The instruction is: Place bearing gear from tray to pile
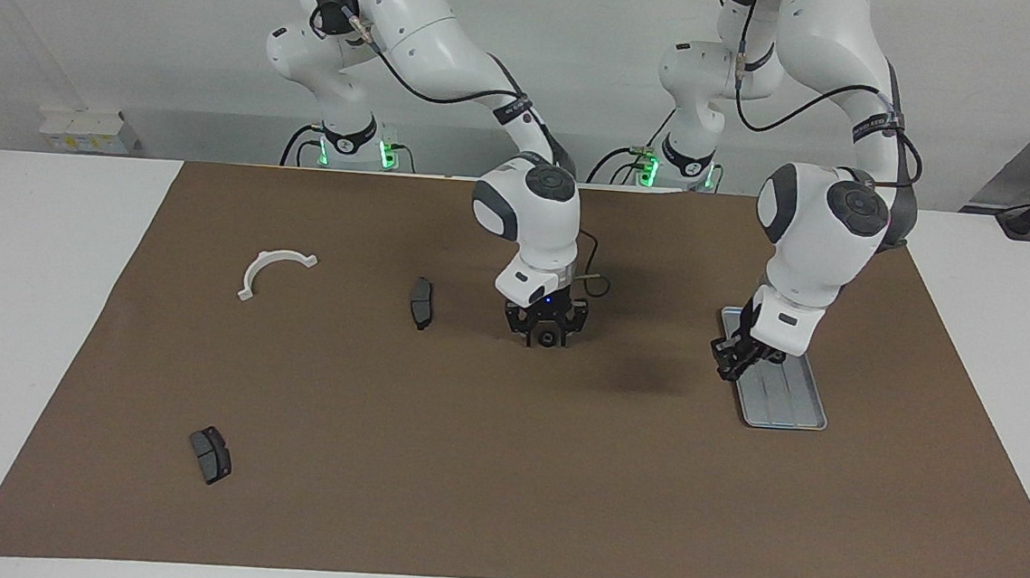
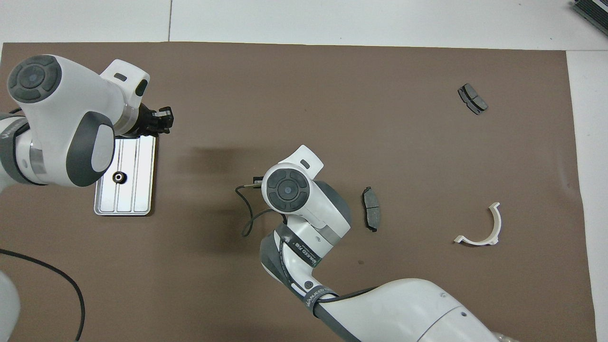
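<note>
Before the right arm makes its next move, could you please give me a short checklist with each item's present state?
1. Right gripper lowered around the gear on the mat: ok.
2. Right gripper open, a finger on each side of the gear: ok.
3. Gear gripped: not ok, not yet.
4. Nearest brake pad apart from the right gripper: ok.
5. Left gripper waiting over the tray edge, out of the way: ok.
6. Second gear lying in the tray: ok.

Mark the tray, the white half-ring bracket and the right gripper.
tray (image 2: 142, 190): overhead view, bare ridged floor.
white half-ring bracket (image 1: 265, 262): facing view, middle of the arc.
right gripper (image 1: 547, 338): facing view, midway between fingertips.
</note>
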Robot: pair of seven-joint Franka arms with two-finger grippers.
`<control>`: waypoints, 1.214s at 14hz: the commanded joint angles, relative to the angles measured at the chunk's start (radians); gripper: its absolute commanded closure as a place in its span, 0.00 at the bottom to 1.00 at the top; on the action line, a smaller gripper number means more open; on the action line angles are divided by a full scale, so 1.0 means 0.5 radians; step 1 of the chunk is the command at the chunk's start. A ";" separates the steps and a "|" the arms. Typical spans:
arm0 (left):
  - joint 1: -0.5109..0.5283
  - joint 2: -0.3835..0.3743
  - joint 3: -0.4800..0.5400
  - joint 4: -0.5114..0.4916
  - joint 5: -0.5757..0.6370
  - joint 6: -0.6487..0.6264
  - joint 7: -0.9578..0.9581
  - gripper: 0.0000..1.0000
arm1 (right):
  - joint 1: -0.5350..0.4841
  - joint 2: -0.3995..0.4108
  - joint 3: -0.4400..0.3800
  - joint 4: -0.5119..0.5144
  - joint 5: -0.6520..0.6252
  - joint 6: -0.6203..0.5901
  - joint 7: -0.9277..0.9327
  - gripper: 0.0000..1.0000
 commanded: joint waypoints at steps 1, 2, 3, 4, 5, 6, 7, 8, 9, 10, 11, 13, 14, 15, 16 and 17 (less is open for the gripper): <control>-0.014 -0.019 0.002 -0.025 0.012 0.010 0.016 0.87 | 0.023 -0.005 -0.006 -0.014 -0.044 0.045 0.075 0.75; -0.017 -0.019 0.002 -0.025 0.012 0.010 0.016 0.87 | 0.023 -0.005 -0.006 0.004 -0.044 0.027 0.090 0.93; -0.023 -0.022 0.002 -0.025 0.012 0.007 0.010 0.87 | 0.020 -0.014 -0.009 0.013 -0.044 0.023 0.097 1.00; -0.026 -0.022 -0.004 -0.028 0.012 0.010 0.004 0.87 | 0.008 -0.029 -0.015 0.013 -0.047 0.023 0.094 1.00; -0.026 -0.022 -0.010 -0.028 0.012 0.010 -0.002 0.87 | -0.020 -0.090 -0.024 0.007 -0.050 0.011 0.081 1.00; -0.044 -0.022 -0.013 -0.028 0.012 0.007 -0.015 0.87 | -0.053 -0.145 -0.030 -0.008 -0.050 -0.004 0.069 1.00; -0.087 -0.022 -0.013 -0.031 0.009 0.010 -0.024 0.87 | -0.127 -0.207 -0.030 -0.023 -0.053 -0.022 0.048 1.00; -0.108 -0.022 -0.013 -0.034 0.008 0.017 -0.039 0.87 | -0.179 -0.271 -0.027 -0.057 -0.050 -0.047 0.002 1.00; -0.166 -0.031 -0.016 -0.064 0.002 0.029 -0.079 0.87 | -0.255 -0.342 -0.027 -0.118 -0.050 -0.044 -0.050 1.00; -0.246 -0.065 -0.017 -0.134 0.002 0.053 -0.143 0.87 | -0.347 -0.415 -0.027 -0.201 -0.050 -0.041 -0.084 1.00; -0.329 -0.102 -0.013 -0.238 0.002 0.141 -0.214 0.87 | -0.433 -0.474 -0.027 -0.265 -0.050 -0.032 -0.118 1.00; -0.513 -0.127 -0.017 -0.389 -0.001 0.368 -0.434 0.87 | -0.593 -0.535 -0.024 -0.342 -0.044 -0.044 -0.262 1.00; -0.605 -0.115 -0.017 -0.429 -0.004 0.461 -0.517 0.87 | -0.697 -0.563 -0.021 -0.455 -0.041 0.011 -0.326 1.00; -0.694 -0.090 -0.017 -0.448 -0.010 0.525 -0.560 0.87 | -0.795 -0.578 -0.021 -0.535 -0.037 0.087 -0.394 1.00; -0.755 -0.056 -0.017 -0.448 -0.013 0.556 -0.594 0.87 | -0.878 -0.594 -0.021 -0.581 -0.028 0.103 -0.485 1.00; -0.805 -0.004 -0.017 -0.451 -0.016 0.596 -0.622 0.86 | -0.961 -0.606 -0.018 -0.634 -0.013 0.106 -0.593 1.00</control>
